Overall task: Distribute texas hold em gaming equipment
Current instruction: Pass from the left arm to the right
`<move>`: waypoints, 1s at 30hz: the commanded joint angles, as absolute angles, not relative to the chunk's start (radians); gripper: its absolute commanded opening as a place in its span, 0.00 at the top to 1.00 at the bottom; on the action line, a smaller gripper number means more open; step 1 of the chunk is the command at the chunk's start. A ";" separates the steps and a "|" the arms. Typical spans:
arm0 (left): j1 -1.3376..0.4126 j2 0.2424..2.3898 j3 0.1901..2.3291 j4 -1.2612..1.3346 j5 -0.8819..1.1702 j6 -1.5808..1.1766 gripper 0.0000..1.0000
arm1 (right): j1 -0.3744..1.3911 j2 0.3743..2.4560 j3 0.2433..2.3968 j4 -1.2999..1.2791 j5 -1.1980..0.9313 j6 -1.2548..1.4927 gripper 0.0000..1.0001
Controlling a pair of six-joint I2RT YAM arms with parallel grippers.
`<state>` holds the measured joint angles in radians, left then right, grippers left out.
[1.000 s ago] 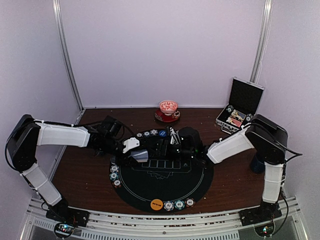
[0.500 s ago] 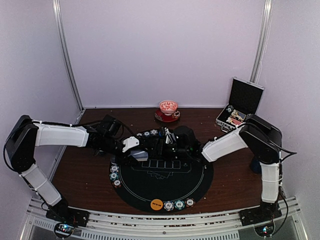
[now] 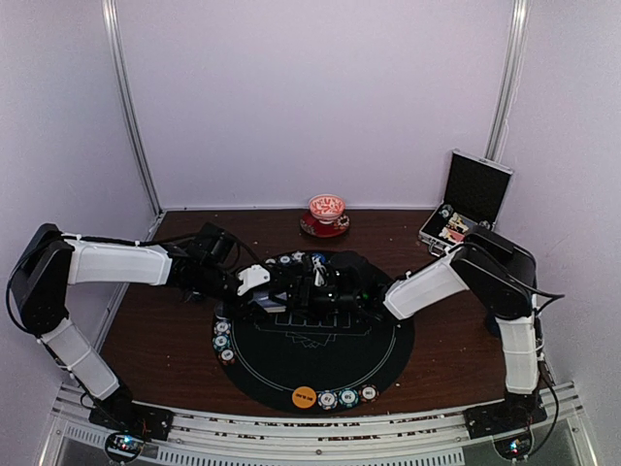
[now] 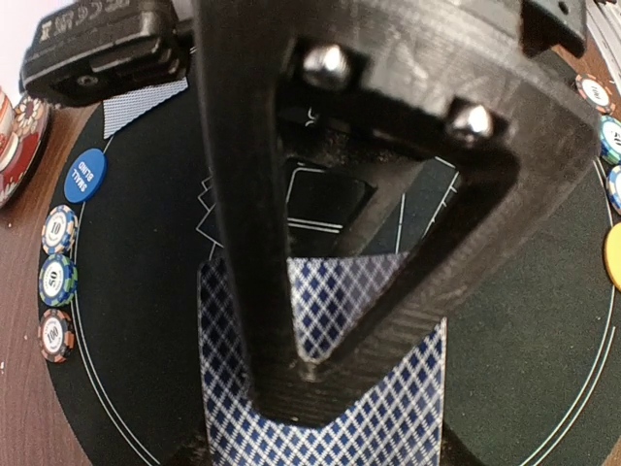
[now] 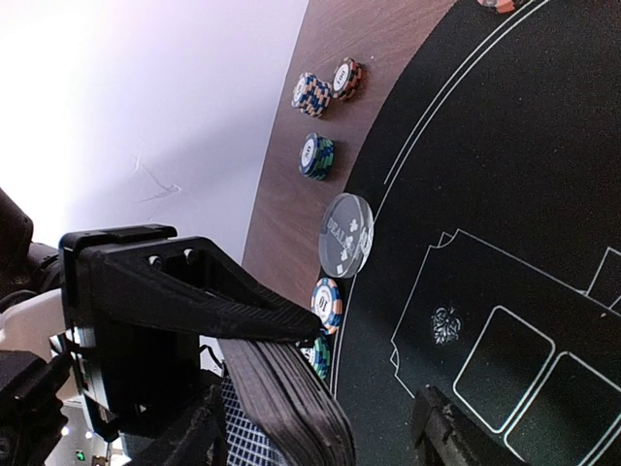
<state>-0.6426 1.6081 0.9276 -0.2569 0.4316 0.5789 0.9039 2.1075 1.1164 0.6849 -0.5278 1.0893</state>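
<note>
My left gripper (image 4: pixel 309 390) is shut on a deck of blue-diamond-backed playing cards (image 4: pixel 408 408), held just above the round black mat (image 3: pixel 320 361) at its far left part. In the right wrist view the deck (image 5: pixel 296 393) shows edge-on under the left finger. My right gripper (image 5: pixel 315 442) stands open around the deck's end, one finger on each side, and a gap shows beside the deck. A blue disc lies at the mat's far rim. A clear dealer disc (image 5: pixel 346 235) and striped chips (image 5: pixel 316 155) line the mat's edge.
More chips (image 3: pixel 222 340) sit at the mat's left rim; an orange disc (image 3: pixel 304 396) and chips (image 3: pixel 347 396) lie at its near rim. A red cup on a saucer (image 3: pixel 326 216) stands at the back. The open black case (image 3: pixel 466 206) is at the back right.
My right gripper has slid left across the mat's far side until it meets the deck. The left arm and the deck have stayed where they were.
</note>
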 commanded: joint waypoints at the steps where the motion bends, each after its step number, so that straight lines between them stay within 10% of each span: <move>1: -0.647 1.580 0.944 -0.236 0.444 0.595 0.50 | 0.914 2.129 1.147 0.754 -0.558 1.145 0.37; 17: -0.647 1.595 0.945 -0.236 0.447 0.598 0.34 | 0.913 2.167 1.156 0.862 -0.594 1.223 0.92; 24: -0.647 1.611 0.961 -0.263 0.445 0.598 0.03 | 0.913 2.134 1.131 0.865 -0.568 1.215 1.00; 30: -0.647 1.649 0.997 -0.322 0.462 0.618 0.02 | 0.913 2.117 1.128 0.843 -0.559 1.205 1.00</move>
<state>-0.6426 1.6188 0.9531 -0.2909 0.4313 0.5972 0.9085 2.1582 1.1385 0.8299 -0.5758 1.2171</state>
